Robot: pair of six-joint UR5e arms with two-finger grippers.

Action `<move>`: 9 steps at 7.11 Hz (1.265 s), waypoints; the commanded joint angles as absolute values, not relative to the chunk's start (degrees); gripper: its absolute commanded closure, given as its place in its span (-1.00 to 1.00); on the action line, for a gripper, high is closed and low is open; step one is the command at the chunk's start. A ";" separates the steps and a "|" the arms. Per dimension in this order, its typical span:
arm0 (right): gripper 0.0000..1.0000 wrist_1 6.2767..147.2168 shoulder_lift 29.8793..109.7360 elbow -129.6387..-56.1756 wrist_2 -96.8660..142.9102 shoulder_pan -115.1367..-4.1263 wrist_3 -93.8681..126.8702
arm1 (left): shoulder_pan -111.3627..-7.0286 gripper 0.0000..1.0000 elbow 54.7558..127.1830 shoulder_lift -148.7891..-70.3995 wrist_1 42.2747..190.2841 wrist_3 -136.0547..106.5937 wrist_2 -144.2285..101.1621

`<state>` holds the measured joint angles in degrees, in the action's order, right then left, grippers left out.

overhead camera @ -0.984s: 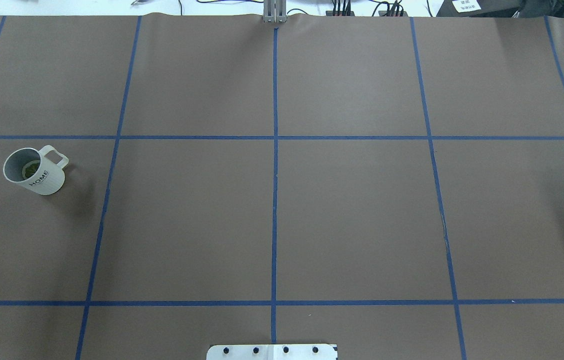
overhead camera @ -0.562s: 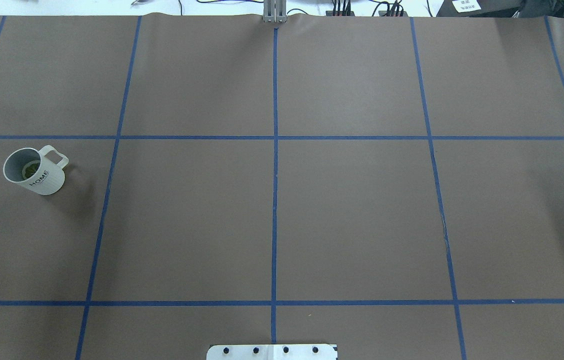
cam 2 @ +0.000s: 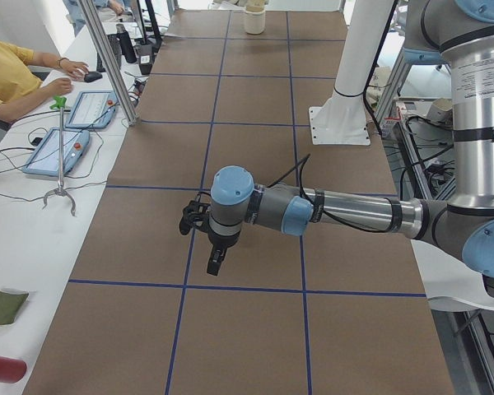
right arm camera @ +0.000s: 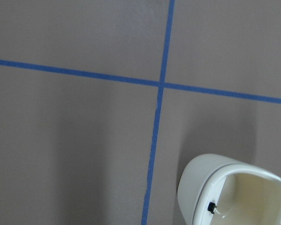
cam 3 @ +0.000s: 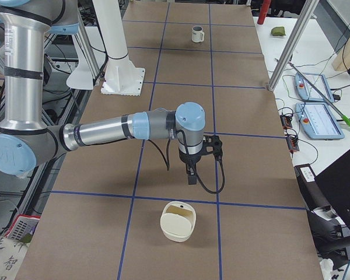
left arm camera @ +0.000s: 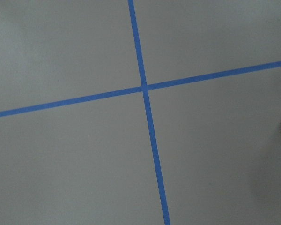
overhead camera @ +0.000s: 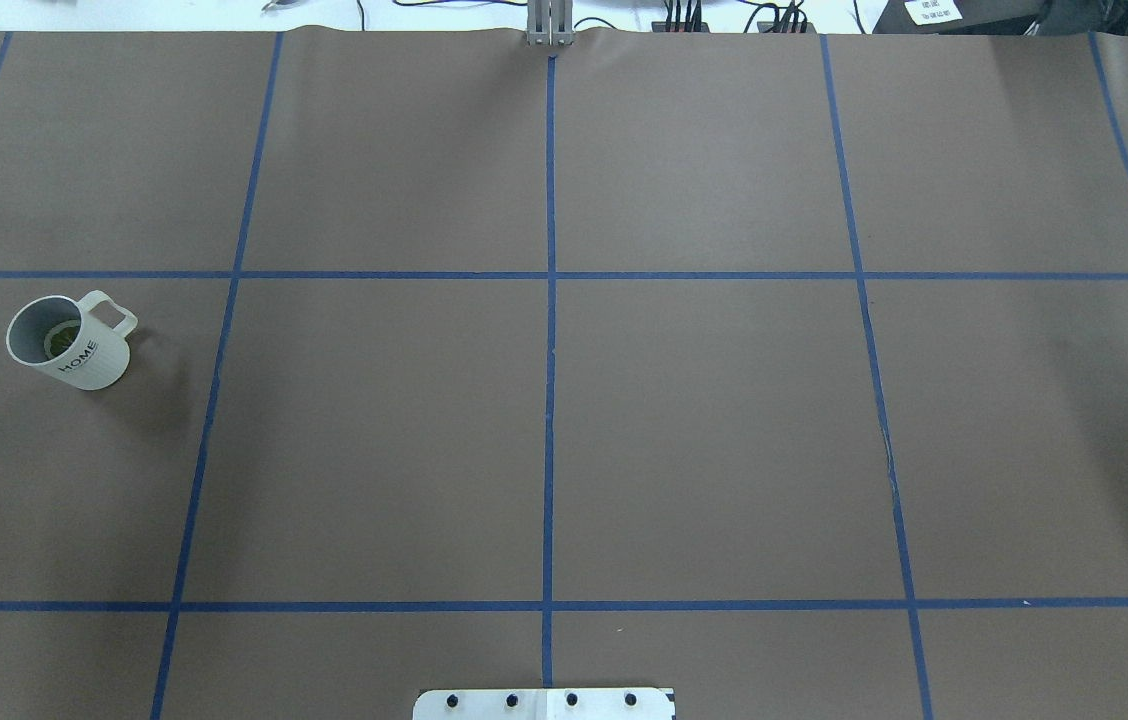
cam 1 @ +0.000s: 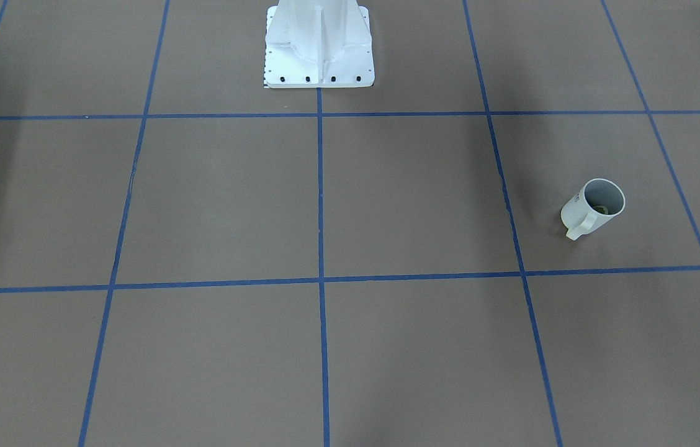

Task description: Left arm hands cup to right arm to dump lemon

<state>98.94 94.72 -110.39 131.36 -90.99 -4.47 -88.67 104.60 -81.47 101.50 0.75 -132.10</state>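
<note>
The cup (overhead camera: 84, 355), a white smooth mug lettered "HOME", stands upright at the table's left side, handle to the back right. It also shows in the front view (cam 1: 592, 208) and far off in the right side view (cam 3: 197, 34). The lemon (overhead camera: 59, 338) lies inside it. The left gripper (cam 2: 214, 262) hangs above the table on the near arm in the left side view; I cannot tell if it is open. The right gripper (cam 3: 191, 175) hangs above the table in the right side view; I cannot tell its state either. Neither gripper holds anything that I can see.
A cream open container (cam 3: 178, 220) lies on the table below the right gripper and also shows in the right wrist view (right arm camera: 234, 192). The white robot pedestal (cam 1: 319, 43) stands at the table's robot side. Operators' tablets (cam 2: 58, 148) lie beside the table.
</note>
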 commanded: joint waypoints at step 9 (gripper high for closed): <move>-0.99 60.03 88.34 -107.93 125.91 -64.73 26.68 | -73.69 -1.00 101.34 -82.44 123.00 -29.96 -133.25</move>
<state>61.24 90.22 -107.71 130.94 -70.97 20.37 -78.69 101.47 -82.37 117.96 -18.25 -133.76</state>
